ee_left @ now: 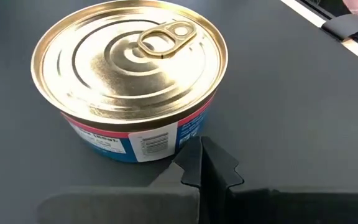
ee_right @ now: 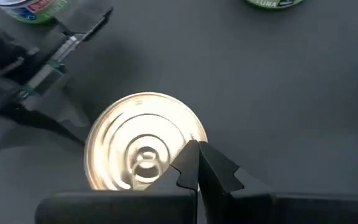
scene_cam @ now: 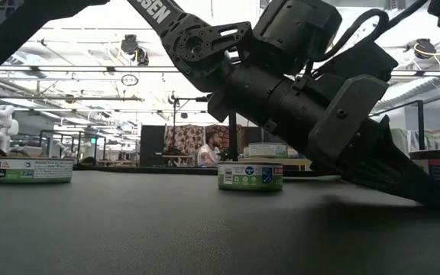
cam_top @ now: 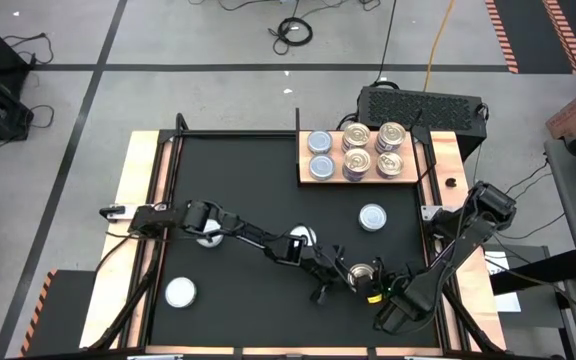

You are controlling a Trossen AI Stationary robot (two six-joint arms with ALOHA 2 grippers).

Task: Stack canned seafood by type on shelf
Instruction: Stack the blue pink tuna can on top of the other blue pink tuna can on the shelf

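The gold-topped tin [ee_left: 129,81] just ahead of both sets of fingers is a low round can with a ringed gold lid, a pull tab set off-centre, and a label banded pink over blue with a white barcode panel. It stands upright on the black mat [cam_top: 238,180], apart from the other tins.

The left gripper [ee_left: 202,169] has its fingers pressed fully together, holding nothing; their joined tips sit at the tin's side wall by the barcode, just beside it or perhaps touching, which the angle does not settle. The right gripper [ee_right: 199,167] is likewise closed tight and empty-handed, its tips over the rim of the same tin's lid.

The left arm [cam_top: 238,232] stretches low and long across the mat to reach the tin. The right arm [cam_top: 458,240] is folded back from its base, with its wrist dropped to the tin from the opposite side.

Well beyond the fingers, the wooden shelf [cam_top: 353,176] carries two silvery-blue tins [cam_top: 320,155] and four gold-topped ones [cam_top: 374,150]. Loose silvery-blue tins [cam_top: 372,216] lie about the mat.
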